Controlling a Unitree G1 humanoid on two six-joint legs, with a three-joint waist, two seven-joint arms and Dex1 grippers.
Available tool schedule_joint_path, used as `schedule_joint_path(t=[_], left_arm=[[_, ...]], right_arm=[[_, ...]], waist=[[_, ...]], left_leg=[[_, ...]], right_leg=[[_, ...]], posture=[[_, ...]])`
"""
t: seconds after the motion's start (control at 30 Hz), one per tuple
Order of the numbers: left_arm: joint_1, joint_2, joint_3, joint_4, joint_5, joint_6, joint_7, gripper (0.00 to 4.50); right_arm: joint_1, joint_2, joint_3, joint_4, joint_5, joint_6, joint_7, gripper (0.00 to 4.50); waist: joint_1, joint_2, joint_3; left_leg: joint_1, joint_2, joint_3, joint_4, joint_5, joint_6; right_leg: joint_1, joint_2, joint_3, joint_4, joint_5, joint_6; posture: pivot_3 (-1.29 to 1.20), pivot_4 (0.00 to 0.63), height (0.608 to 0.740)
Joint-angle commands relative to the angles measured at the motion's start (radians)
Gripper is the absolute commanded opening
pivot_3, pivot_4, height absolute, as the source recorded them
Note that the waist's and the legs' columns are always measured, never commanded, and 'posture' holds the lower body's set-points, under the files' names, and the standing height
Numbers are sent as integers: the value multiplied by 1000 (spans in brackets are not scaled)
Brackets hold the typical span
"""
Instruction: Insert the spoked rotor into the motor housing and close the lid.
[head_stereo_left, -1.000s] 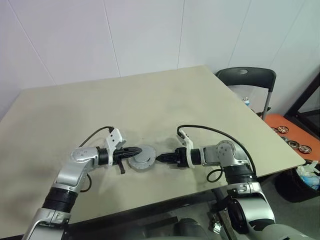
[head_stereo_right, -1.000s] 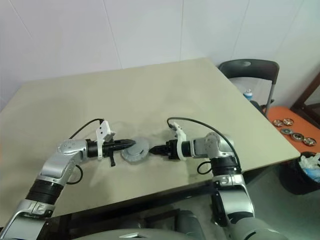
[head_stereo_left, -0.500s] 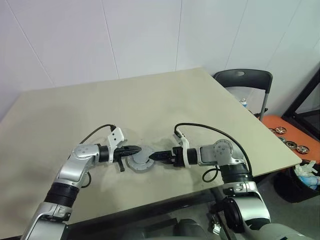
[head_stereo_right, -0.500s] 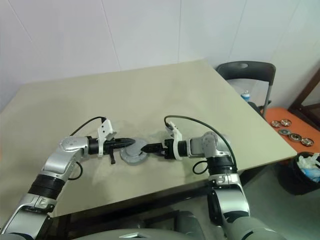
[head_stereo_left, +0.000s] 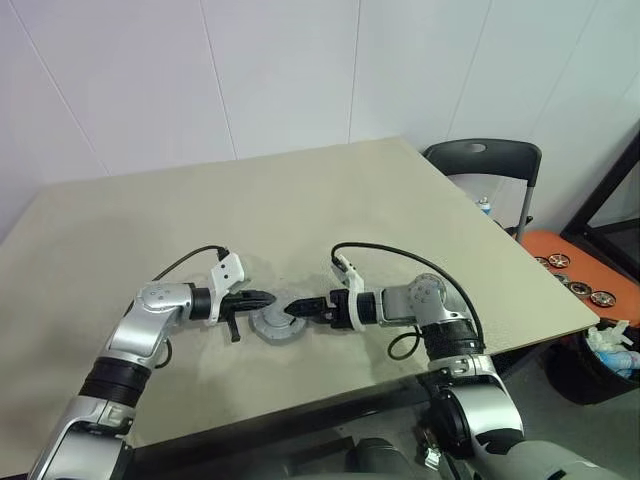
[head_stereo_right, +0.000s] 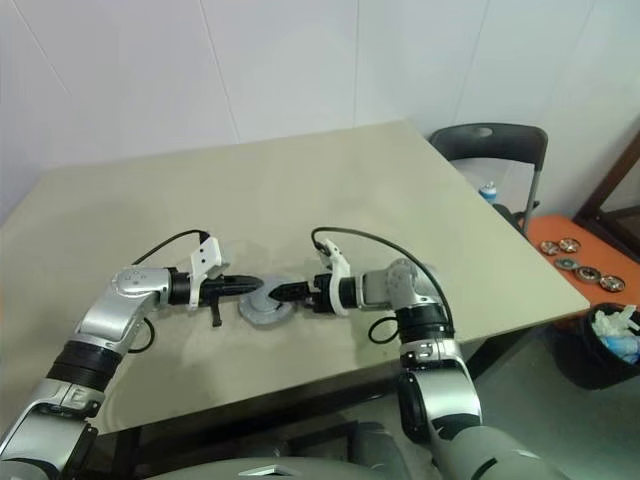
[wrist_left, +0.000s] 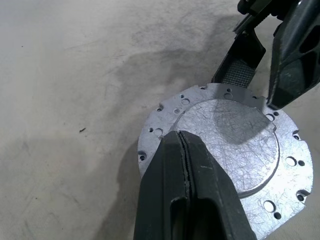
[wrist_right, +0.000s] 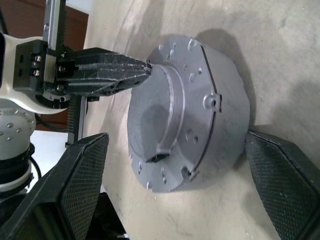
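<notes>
A beige table (head_stereo_left: 330, 200) carries the work. On it sits the closed motor housing (wrist_right: 225, 100), grey, with the lid (wrist_left: 225, 150) seated on top. The right gripper (head_stereo_left: 296, 308) reaches in from one side, its jaws spread wide, one finger (wrist_right: 75, 175) on each side of the housing. The left gripper (wrist_left: 182, 145), fingers pressed together, rests its tip on the lid's raised centre.

Left gripper (head_stereo_left: 262, 298): fingers pressed together, pointing inward. Right gripper (head_stereo_left: 296, 309): fingers spread wide, facing left gripper.
</notes>
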Motion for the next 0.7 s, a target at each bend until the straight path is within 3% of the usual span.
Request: schedule_joint_path(t=[0.03, 0.57, 0.63, 0.7], left_arm=[[-18, 17, -23, 31, 42, -3, -6, 0], [-40, 7, -25, 57, 53, -27, -5, 0], [-36, 10, -24, 51, 45, -22, -15, 0], [-24, 22, -22, 36, 35, -11, -34, 0]], right_arm=[[-30, 34, 13, 54, -12, -31, -7, 4464], [-59, 39, 11, 58, 15, -21, 52, 4464], [-59, 35, 26, 53, 9, -23, 54, 3886], [-67, 41, -1, 79, 15, -20, 45, 3886]], waist=[[0, 0, 0], [-9, 0, 0], [-10, 0, 0], [-10, 0, 0]], left_leg=[[0, 0, 0, 0, 0, 0], [0, 8, 0, -1, 0, -1], [-1, 8, 0, -1, 0, -1], [-1, 8, 0, -1, 0, -1]], right_leg=[[0, 1, 0, 0, 0, 0], [-2, 9, 2, -2, 3, -4], [-2, 9, 2, -2, 3, -4], [-3, 9, 3, -2, 3, -4]], posture=[[0, 0, 740], [0, 0, 740], [0, 0, 740], [0, 0, 740]])
